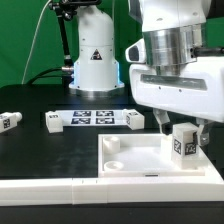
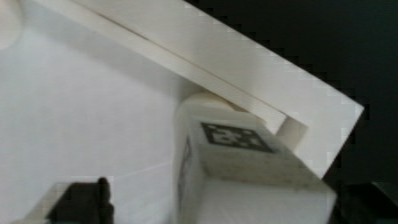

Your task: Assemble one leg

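Note:
A leg [image 1: 183, 142], a small white blocky post with a square tag, stands upright on the large white square panel [image 1: 135, 160] near its corner on the exterior view's right. My gripper [image 1: 184, 128] is right above it, open, with one finger on either side of the leg's top. In the wrist view the leg [image 2: 240, 150] lies between the dark fingers [image 2: 80, 203]. One finger stands a clear gap away from it; the other is close beside it. The panel's raised rim [image 2: 214, 60] runs past the leg.
The marker board [image 1: 92, 118] lies behind the panel, with a leg at each end [image 1: 52, 121] [image 1: 133, 119]. Another leg [image 1: 10, 121] lies at the exterior view's far left. A white robot base [image 1: 95, 60] stands at the back.

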`<state>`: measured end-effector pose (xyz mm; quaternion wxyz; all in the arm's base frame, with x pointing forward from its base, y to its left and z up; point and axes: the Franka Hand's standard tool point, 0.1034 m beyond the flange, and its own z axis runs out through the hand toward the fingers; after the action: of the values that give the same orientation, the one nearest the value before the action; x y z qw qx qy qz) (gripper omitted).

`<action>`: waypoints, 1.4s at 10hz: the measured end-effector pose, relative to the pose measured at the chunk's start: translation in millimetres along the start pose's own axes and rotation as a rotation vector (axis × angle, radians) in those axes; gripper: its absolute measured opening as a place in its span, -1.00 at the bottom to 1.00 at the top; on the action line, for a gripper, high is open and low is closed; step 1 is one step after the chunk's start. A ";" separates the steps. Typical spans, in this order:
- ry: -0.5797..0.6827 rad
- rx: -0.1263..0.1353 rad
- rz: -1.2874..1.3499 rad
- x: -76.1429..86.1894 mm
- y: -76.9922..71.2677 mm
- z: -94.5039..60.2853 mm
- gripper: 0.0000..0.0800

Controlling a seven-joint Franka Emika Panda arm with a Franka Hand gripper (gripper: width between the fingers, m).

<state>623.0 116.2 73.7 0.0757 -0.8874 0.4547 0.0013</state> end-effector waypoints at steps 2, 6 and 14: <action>-0.002 -0.009 -0.199 -1.6 -1.6 0.4 0.61; 0.000 -0.035 -0.653 -7.2 -6.1 3.9 0.62; 0.007 -0.061 -1.025 -2.8 -1.9 7.4 -0.27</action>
<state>623.4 120.5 66.9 0.0394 -0.9982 -0.0386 -0.0257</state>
